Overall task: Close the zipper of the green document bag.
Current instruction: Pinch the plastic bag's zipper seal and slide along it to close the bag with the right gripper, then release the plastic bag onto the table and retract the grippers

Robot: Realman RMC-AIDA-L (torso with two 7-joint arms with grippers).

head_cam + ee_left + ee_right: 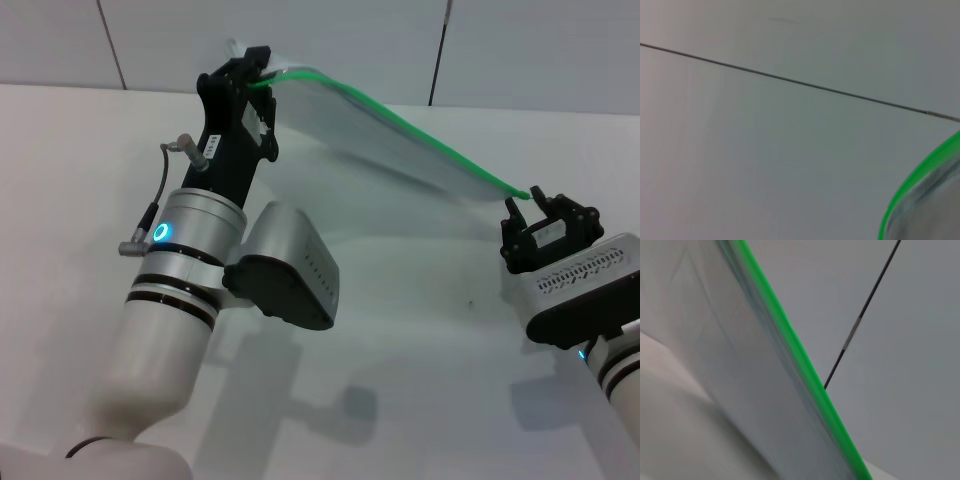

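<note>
The green document bag (370, 135) hangs above the white table, stretched between my two grippers and sloping down to the right. Its zipper (420, 137) runs as a bright green strip along the upper edge. At the far left end my left gripper (258, 78) is shut on the bag's corner. My right gripper (525, 205) is opening at the zipper's right end; the slider itself is hidden. The left wrist view catches a curved piece of the zipper (905, 195). In the right wrist view the zipper (800, 365) and the clear bag (730, 365) cover about the left half of the picture.
A white table (400, 340) lies under the bag, with a pale panelled wall (350, 40) with dark seams behind it. My left forearm and its wrist camera housing (285, 265) stand over the table's left half.
</note>
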